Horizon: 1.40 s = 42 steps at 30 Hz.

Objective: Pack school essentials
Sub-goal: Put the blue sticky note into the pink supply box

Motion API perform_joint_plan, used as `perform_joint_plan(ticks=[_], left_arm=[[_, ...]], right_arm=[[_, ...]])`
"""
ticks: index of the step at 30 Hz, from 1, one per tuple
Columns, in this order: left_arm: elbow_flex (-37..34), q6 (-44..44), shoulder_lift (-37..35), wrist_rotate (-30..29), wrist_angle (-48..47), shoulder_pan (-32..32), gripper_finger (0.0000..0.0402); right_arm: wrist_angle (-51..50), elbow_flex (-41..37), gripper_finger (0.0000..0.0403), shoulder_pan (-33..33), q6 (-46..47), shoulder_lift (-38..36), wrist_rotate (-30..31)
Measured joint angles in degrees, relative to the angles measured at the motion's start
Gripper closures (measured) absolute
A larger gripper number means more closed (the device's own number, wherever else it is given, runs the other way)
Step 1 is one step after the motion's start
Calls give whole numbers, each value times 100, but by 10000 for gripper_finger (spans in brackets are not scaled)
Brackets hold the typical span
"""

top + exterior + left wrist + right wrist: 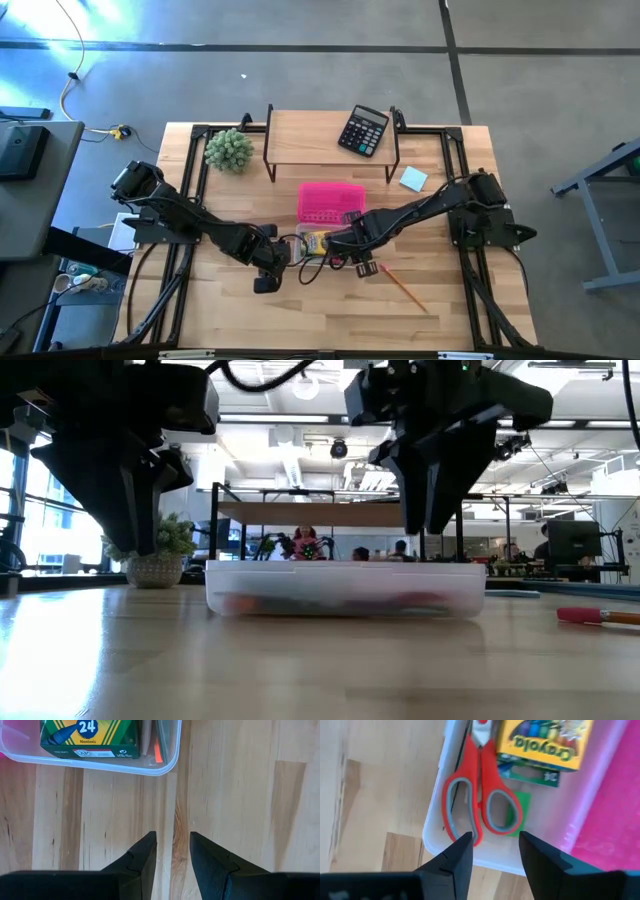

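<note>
A shallow clear plastic bin [312,247] sits near the middle of the light wooden table [330,310], just in front of a bright pink perforated plastic lid or basket [331,202] that it touches or nearly touches. Inside the bin lies the yellow-and-green cardboard crayon box [542,742], and beside it the red-handled scissors [477,802] with grey-lined loops, lying flat with the handles toward the bin's end wall; a small flat green eraser [518,812] lies partly under one scissor loop. A thin pale wooden stick [145,737] and a sliver of something orange lie between the crayon box and the bin's long wall. The right gripper [492,851] hangs just above the scissor handles at the bin's right end, its two dark fingers partly apart with nothing between them. The left gripper [172,851] hovers over bare table just outside the bin's left end, its fingers parted by a narrow gap and holding nothing. An orange pencil with a red end [400,284] lies on the table to the right of the bin, well outside it. A light-blue square notepad [413,179] rests on the table farther back on the right, near the leg of a low wooden riser shelf [310,135]. A black calculator [363,130] sits on that shelf, and a fuzzy green ball plant in a pot [229,150] stands at the shelf's left end.
</note>
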Motion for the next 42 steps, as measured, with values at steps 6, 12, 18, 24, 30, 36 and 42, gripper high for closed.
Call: perform_joint_plan(ticks=[6,12,18,24,30,36,42], left_arm=[[0,10,-1,-37,14,-2,296],[0,1,0,-33,13,-2,296],[0,-85,-2,-33,26,-2,296],[0,-87,-2,-31,31,-2,296],[0,-105,-2,-31,53,0,296],[0,-89,-1,-33,183,0,296],[0,-87,-1,-59,180,0,296]], right_arm=[[-563,0,252,4,738,-415,416],[-744,0,252,122,1064,-820,866],[-1371,0,252,198,1531,-1005,1419],[-2043,0,252,311,2062,-1009,1769],[-2229,0,252,448,2147,-1009,1963],[-2942,-42,252,468,2718,-1123,2397],[-2355,-1320,252,429,3117,-2159,2469]])
